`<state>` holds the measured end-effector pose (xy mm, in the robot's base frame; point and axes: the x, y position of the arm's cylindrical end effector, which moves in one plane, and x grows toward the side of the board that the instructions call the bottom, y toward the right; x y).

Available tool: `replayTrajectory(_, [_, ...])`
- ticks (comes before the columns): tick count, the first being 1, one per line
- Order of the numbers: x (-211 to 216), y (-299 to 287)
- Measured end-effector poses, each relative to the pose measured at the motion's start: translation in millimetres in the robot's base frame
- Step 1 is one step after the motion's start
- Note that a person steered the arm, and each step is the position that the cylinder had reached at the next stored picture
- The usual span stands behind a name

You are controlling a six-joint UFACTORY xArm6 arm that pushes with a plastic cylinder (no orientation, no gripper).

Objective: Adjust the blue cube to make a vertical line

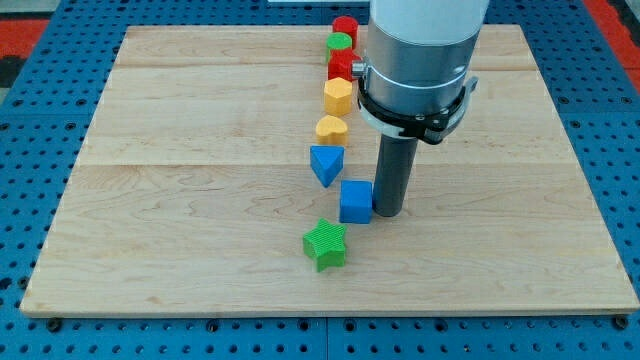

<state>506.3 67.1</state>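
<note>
The blue cube [355, 201] lies on the wooden board [180, 200], just right of a loose column of blocks. My tip [387, 213] rests on the board, touching or almost touching the cube's right side. Above the cube lies a blue triangular block [326, 163], then a yellow heart-like block [331, 128], a yellow hexagonal block [338, 96], a red block [340, 68], a green cylinder [339, 43] and a red cylinder [345, 26]. A green star block [326, 245] lies below-left of the cube.
The arm's grey body [415, 60] rises over the board's upper middle and hides what lies behind it. A blue pegboard surface [40, 330] surrounds the board.
</note>
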Motion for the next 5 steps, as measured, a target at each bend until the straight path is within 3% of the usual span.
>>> replayTrajectory(3, [0.0,-27.8])
replayTrajectory(4, [-12.1,-6.8])
replayTrajectory(5, [-26.6,54.5])
